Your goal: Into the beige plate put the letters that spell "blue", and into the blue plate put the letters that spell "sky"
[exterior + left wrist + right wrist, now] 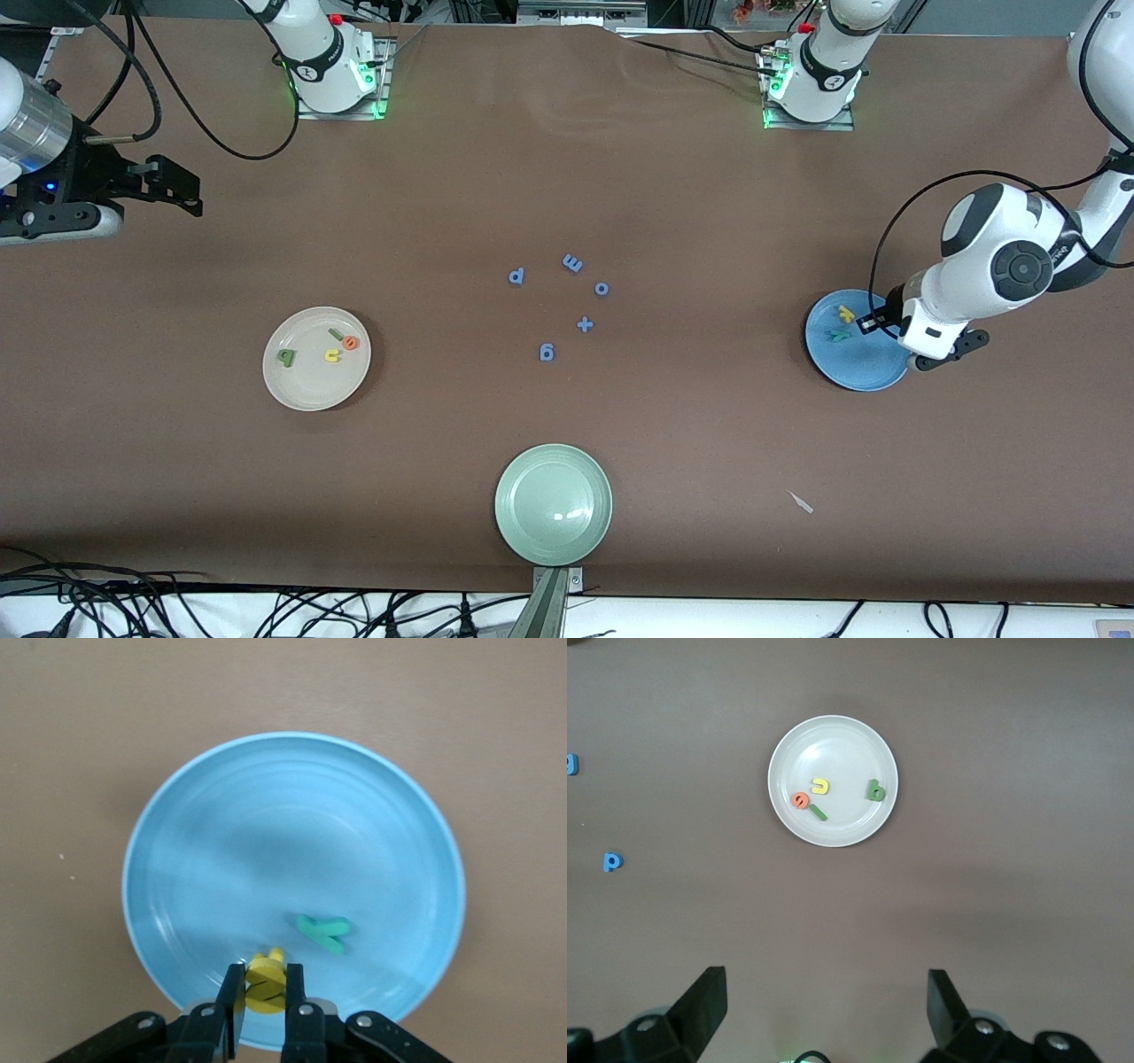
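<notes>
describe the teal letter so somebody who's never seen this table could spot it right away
Find the blue plate at the left arm's end of the table. The teal y lies flat in it, under the left gripper. It is the plate's only green-blue piece; the others there are yellow.

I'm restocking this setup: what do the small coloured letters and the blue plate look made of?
The small coloured letters, like the teal y, look like matte foam: thick flat cutouts with no shine. The round blue plate looks like glazed ceramic or hard plastic: smooth, with faint concentric rings and a soft sheen; which one is unclear.
</notes>
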You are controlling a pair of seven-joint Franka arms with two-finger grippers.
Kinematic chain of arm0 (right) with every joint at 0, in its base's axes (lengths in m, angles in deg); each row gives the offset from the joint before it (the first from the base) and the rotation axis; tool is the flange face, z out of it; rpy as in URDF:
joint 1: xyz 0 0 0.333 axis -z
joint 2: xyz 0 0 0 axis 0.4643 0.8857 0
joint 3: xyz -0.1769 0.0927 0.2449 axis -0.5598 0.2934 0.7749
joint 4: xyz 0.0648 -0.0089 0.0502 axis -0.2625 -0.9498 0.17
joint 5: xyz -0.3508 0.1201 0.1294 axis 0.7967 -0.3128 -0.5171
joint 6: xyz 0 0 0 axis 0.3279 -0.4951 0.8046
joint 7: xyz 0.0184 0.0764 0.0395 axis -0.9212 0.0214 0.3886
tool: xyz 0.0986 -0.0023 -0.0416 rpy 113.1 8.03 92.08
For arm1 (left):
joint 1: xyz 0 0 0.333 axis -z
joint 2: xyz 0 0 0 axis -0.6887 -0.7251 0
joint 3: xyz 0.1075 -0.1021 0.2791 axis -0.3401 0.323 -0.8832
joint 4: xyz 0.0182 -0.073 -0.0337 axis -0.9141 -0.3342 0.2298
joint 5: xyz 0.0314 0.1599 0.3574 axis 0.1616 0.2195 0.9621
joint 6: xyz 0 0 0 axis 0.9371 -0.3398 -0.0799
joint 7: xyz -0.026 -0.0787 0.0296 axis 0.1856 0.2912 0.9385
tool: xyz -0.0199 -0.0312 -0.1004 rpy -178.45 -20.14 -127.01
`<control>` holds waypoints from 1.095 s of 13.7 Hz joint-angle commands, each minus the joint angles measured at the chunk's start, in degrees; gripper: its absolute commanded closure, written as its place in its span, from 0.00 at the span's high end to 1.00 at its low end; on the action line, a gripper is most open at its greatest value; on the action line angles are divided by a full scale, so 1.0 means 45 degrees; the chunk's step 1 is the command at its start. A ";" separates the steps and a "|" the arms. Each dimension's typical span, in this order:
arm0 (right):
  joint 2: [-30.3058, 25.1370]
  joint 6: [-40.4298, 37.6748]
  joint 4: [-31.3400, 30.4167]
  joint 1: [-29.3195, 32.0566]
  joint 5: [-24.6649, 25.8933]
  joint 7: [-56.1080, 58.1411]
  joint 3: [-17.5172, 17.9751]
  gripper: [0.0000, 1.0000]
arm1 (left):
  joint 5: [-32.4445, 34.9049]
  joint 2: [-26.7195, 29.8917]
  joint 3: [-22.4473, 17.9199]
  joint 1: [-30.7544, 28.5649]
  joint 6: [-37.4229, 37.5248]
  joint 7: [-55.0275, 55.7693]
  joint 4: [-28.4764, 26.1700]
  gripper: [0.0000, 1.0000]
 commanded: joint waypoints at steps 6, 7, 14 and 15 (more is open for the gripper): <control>0.0140 -0.0234 0.0439 0.0199 0.0123 -0.0079 -0.0224 1.00 | 0.0253 0.0002 -0.0551 -0.0058 -0.0213 -0.0123 0.0325 0.57; 0.0258 -0.0175 0.0634 0.0218 0.0143 -0.0079 -0.0224 1.00 | 0.0253 0.0080 -0.0551 -0.0078 -0.0174 -0.0084 0.0461 0.65; 0.0630 -0.0174 0.1104 0.0258 0.0222 -0.0059 -0.0282 1.00 | 0.0019 0.0725 0.0230 0.0000 0.0978 0.0756 0.2256 0.78; 0.0649 -0.0155 0.1104 0.0258 0.0376 -0.0079 -0.0302 1.00 | 0.0019 0.0706 0.0230 0.0039 0.1133 0.0698 0.2646 0.78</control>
